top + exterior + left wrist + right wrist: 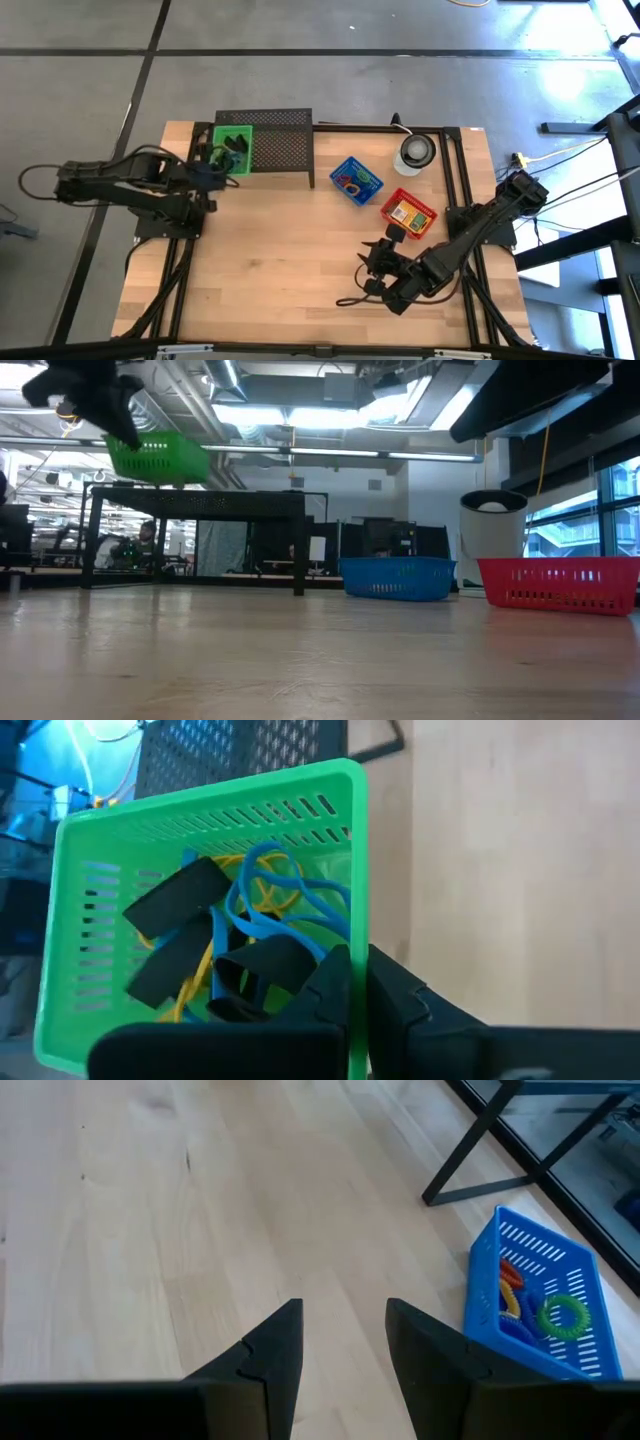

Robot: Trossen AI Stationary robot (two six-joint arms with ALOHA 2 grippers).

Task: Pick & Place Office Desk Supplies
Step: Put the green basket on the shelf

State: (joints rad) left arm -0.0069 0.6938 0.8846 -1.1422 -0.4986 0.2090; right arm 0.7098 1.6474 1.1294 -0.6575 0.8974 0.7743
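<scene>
Left arm: jaws [355, 1005] clamped together on the side wall of the green basket [234, 148], which is held off the bench; the low view shows it level with the top of the black mesh rack [277, 140], at the rack's left end. Inside the green basket: black clips [180, 900] and thin loops [265, 890] in blue and yellow-orange, all tangled together. Whether the basket already rests on the rack top or hangs just above it, cannot tell.

Centre: blue basket [356, 180] sits on the bench, just right of the rack. It holds small coloured items, among them a green ring [563, 1316] and red and yellow pieces.

Right: red basket [408, 213] sits on the bench, near and to the right of the blue one, with a yellow-orange packet [404, 213] in it. A round white and grey object [414, 153] stands at the far right, untouched.

Right arm: jaws [343, 1342] apart, holding nothing, hovering over bare bench [280, 260] near the red basket.

Progress, as judged: no loose supplies lie on the bench; everything visible is already in one of the three baskets. The green basket looks to be going onto the rack. The blue and red baskets remain on the bench, probably left to handle
</scene>
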